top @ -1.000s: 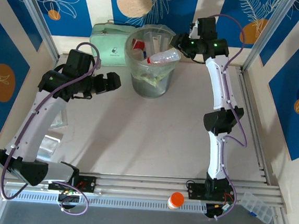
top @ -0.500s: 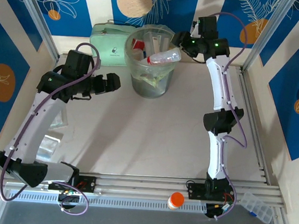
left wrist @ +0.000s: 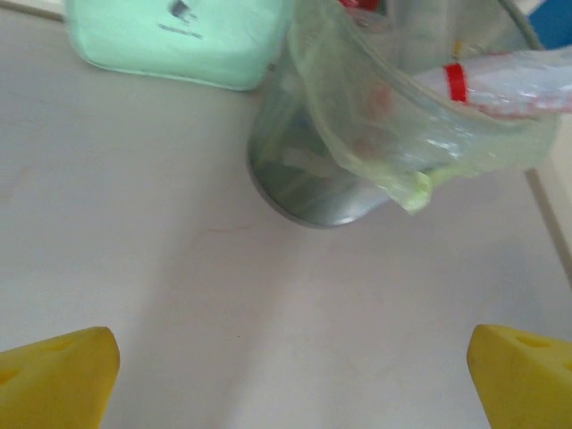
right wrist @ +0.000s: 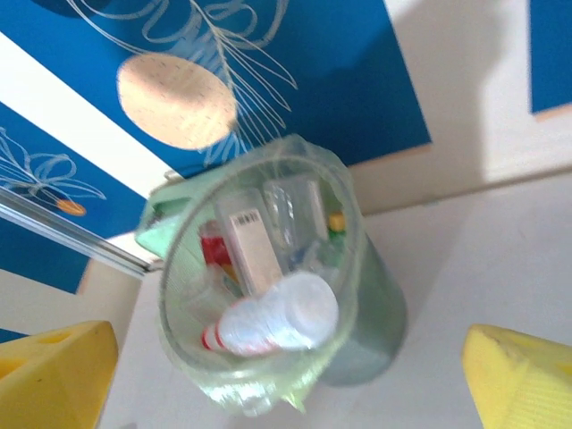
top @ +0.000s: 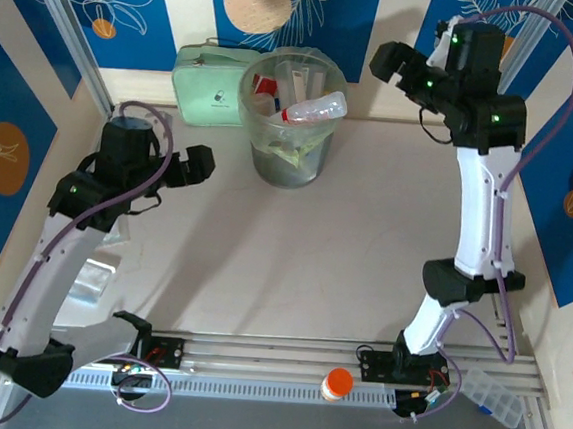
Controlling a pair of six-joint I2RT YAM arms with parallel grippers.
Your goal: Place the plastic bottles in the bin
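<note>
Blue leaf-patterned panels enclose a pale table (top: pixel 292 265), with the bin (top: pixel 289 165) standing at its far edge, just beside a mint-green case (top: pixel 209 87).

1. Task objects. The plastic bottles (right wrist: pixel 246 246) are inside the bin, some upright and some slanted within the pale green liner. The uppermost bottle (top: pixel 312 107), clear with a red cap, lies on top of the pile with its base at the rim on the right side.

2. Left gripper (left wrist: pixel 288 366). Fingers are spread wide with nothing between them. It hovers above bare table to the left of the bin, apart from the bin wall.

3. Right gripper (right wrist: pixel 290 357). Fingers are spread wide with nothing between them. It is raised above and to the right of the bin, looking down into the opening.

4. Progress. No bottle is visible on the open table surface in the overhead view. Assessment: loading is complete or very nearly so. One clear plastic item (top: pixel 95 278) lies beside the left arm at the left table edge; its type cannot be resolved. Should it be a bottle, it is left to collect. The orange-capped jar (top: pixel 337 384) on the near rail is not a task object and needs no handling.

5. Caution. The uppermost bottle rides high, level with the rim, and is judged liable to roll off if the bin is knocked
</note>
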